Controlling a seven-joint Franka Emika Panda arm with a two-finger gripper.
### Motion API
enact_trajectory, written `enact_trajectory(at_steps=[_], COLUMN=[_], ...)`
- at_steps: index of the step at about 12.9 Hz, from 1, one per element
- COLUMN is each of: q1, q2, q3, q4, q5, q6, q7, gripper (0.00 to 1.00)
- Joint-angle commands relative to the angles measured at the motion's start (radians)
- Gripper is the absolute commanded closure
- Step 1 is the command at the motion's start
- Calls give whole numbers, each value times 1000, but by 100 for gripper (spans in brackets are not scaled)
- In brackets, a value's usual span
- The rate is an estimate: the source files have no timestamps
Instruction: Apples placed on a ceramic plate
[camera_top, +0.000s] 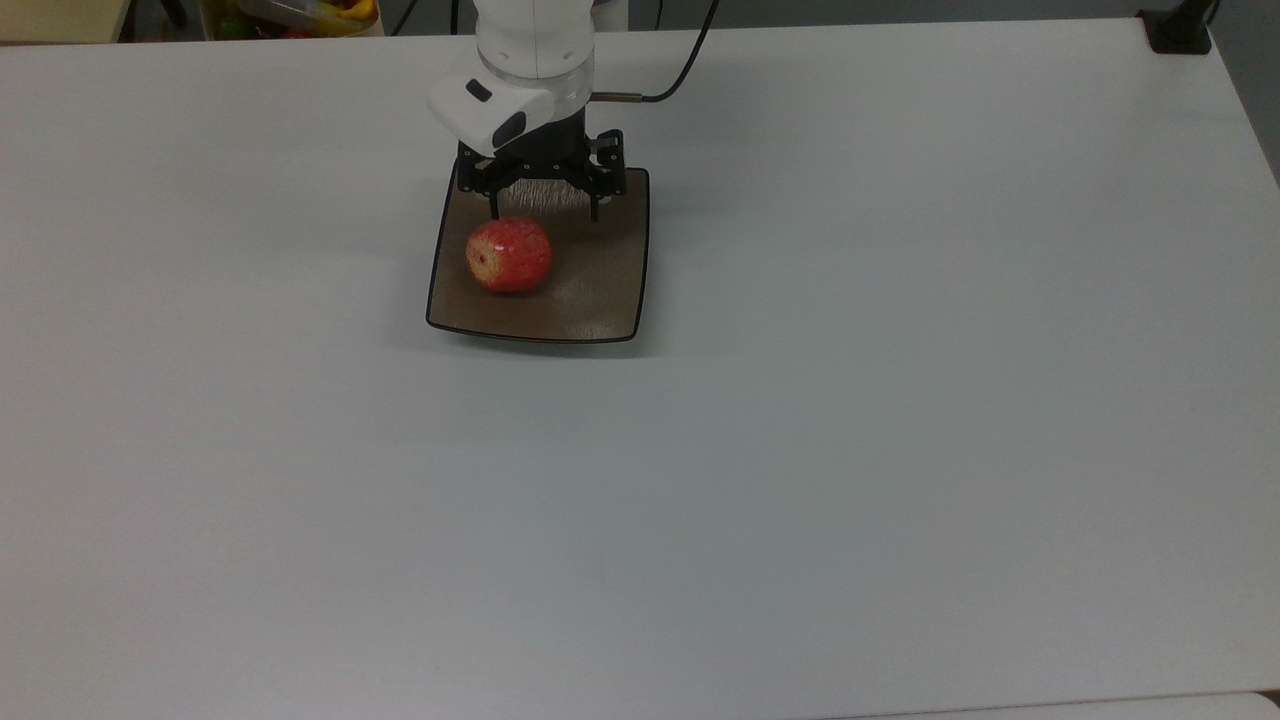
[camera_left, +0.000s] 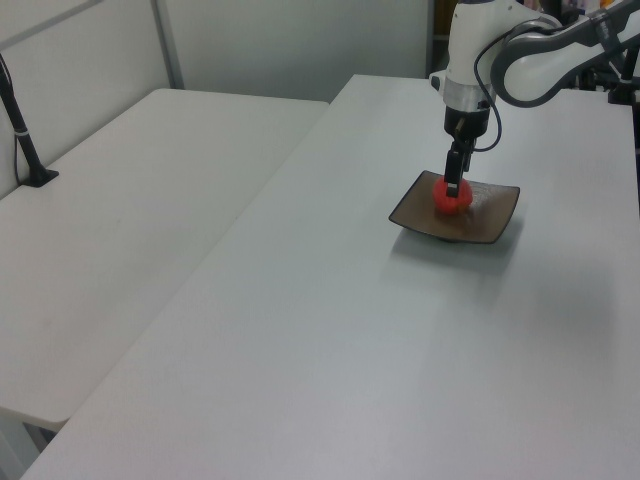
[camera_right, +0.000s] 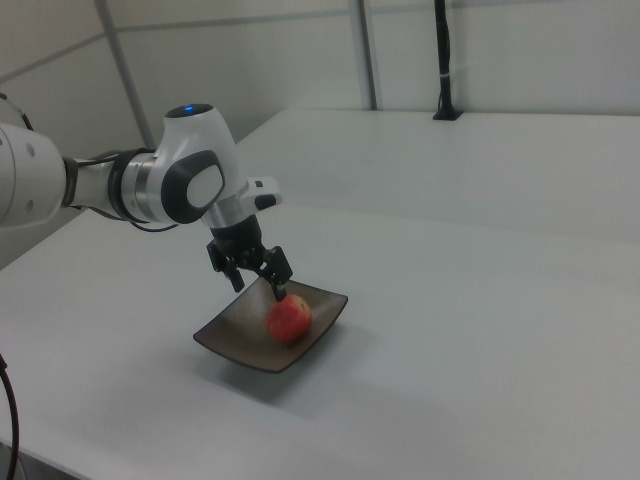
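The gripper (camera_top: 543, 212) is seen raised above the far part of the ceramic plate (camera_top: 600, 290), its two black fingers (camera_top: 494, 205) spread wide apart and pointing down, with nothing held between them. In the top view the apple (camera_top: 508, 255) lies just below the gripper and a little toward the top view's left, clear of both fingertips. The apple is tipped on its side, the yellowish patch of its stem end turned toward the top view's left. It rests on the plate's surface, inside the black rim, in the half of the plate nearer the top view's left edge.

In the right view the gripper (camera_right: 262, 280) is shown just above and toward the right view's left of the apple (camera_right: 288, 320), one fingertip close over the fruit's top. Whether that fingertip touches the skin cannot be told. The plate (camera_right: 225, 340) sits flat on the white tabletop (camera_right: 480, 330) directly beneath the gripper.

In the left view the gripper (camera_left: 453, 188) hangs straight down from the white arm (camera_left: 520, 60), and the apple (camera_left: 450, 198) is partly covered by the near finger; the plate (camera_left: 495, 215) extends from under the gripper toward the left view's right.

Behind the gripper, at the tabletop's far edge in the top view, a container of coloured items (camera_top: 300, 12) is partly visible.
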Motion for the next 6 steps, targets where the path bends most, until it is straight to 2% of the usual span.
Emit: enact_trajectory(at_steps=[1, 4, 6], q1=[-7, -29, -37], q2=[-46, -73, -92], q3=[4, 2, -2], q4=[3, 87, 106], q5=[6, 18, 23], q6=[-35, -215, -257], q7=[0, 4, 67], gripper=[0, 0, 0])
